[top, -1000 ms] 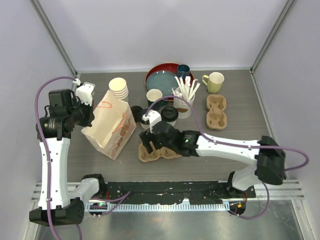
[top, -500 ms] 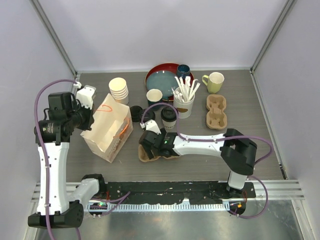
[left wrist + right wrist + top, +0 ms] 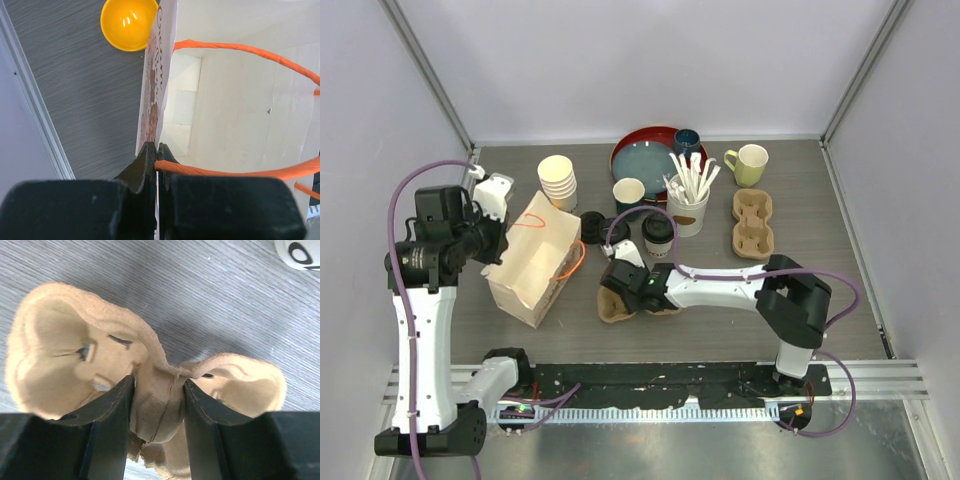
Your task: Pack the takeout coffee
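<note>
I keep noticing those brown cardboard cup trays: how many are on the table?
2. The near tray is pinched at its middle ridge by the right tool; the other tray lies free beside the yellow-green mug. None looks hidden.

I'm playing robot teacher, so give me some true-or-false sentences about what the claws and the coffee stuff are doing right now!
1. The left claw is pinching the edge of the paper bag. True.
2. The right claw is holding a coffee cup. False: it is closed on the middle ridge of the cardboard cup carrier.
3. The lidded coffee cup is inside the bag. False: it stands on the table, behind the carrier.
4. A second cup carrier lies near the yellow-green mug. True.
</note>
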Controlling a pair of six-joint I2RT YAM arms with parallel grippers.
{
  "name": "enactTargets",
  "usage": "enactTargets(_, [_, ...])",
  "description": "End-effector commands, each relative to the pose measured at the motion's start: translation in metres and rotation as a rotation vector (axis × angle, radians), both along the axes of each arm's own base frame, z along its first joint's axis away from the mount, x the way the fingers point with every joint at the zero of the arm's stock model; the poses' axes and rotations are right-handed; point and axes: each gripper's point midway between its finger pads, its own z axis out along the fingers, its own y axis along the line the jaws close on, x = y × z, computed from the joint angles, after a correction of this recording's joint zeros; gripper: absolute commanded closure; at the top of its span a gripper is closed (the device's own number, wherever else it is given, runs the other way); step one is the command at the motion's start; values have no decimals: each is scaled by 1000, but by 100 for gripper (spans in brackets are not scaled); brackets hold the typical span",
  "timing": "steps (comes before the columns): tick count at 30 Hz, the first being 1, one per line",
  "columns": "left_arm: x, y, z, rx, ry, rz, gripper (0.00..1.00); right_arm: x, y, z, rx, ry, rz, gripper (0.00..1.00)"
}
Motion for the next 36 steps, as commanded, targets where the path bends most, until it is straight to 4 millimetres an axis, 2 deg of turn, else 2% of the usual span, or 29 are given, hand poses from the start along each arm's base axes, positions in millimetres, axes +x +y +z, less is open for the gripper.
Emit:
enactTargets(1, [-9,-12,15,-33,-31,-60,100,2,-11,30,43,-48,-30,55])
enactTargets(4, [-16,-17,11,-47,-6,-86,100,1,-19,42,45,-64,-28,56])
enactTargets(10, [-32,-33,6,-100,48,-160,100,1,-39,108,127,-151,-25,59])
enactTargets(11, [-34,-35,6,-105,53,-171,100,1,-44,131,167,-186,-25,59])
enactTargets(13, [-40,-41,3,-130,72,-203,100,0,-54,153,183,-217,-32,59])
enactTargets(14, [-41,-44,3,-140,79,-215,100,0,-61,181,239,-256,-40,59])
enactTargets(16, [-45,-49,1,-166,95,-237,100,2,-78,209,260,-316,-70,59])
enactTargets(18, [-47,-52,2,-180,100,-245,100,3,-92,254,343,-395,-79,59])
enactTargets(21, [-51,-61,4,-226,110,-275,100,4,-97,310,449,-498,-50,61])
enactTargets(22, [-52,-63,5,-240,112,-281,100,5,-95,321,465,-517,-34,61])
enactTargets(23, [-54,-67,6,-261,113,-290,100,5,-93,342,499,-544,-24,61])
enactTargets(24, [-54,-68,7,-272,112,-288,100,6,-88,354,517,-563,-5,61])
enactTargets(25, [-53,-70,7,-283,115,-287,100,7,-73,355,493,-561,60,61])
enactTargets(26, [-53,-71,5,-289,120,-287,100,4,-64,376,536,-577,100,61])
enactTargets(27, [-51,-71,3,-294,123,-282,100,3,-52,384,552,-577,142,61])
enactTargets(28, [-50,-71,1,-295,129,-281,100,4,-30,378,521,-566,208,61])
enactTargets(29, [-50,-71,-5,-298,147,-278,100,-7,-14,395,580,-557,292,60])
enactTargets(30, [-48,-71,-8,-298,154,-278,100,-9,-1,401,600,-561,331,60])
enactTargets(31, [-47,-71,-12,-297,161,-280,100,-9,16,399,579,-567,397,60])
enactTargets(32, [-46,-71,-18,-297,175,-283,100,-18,29,409,617,-566,469,59])
enactTargets(36, [-45,-77,-18,-332,191,-311,100,-18,64,428,667,-632,583,59])
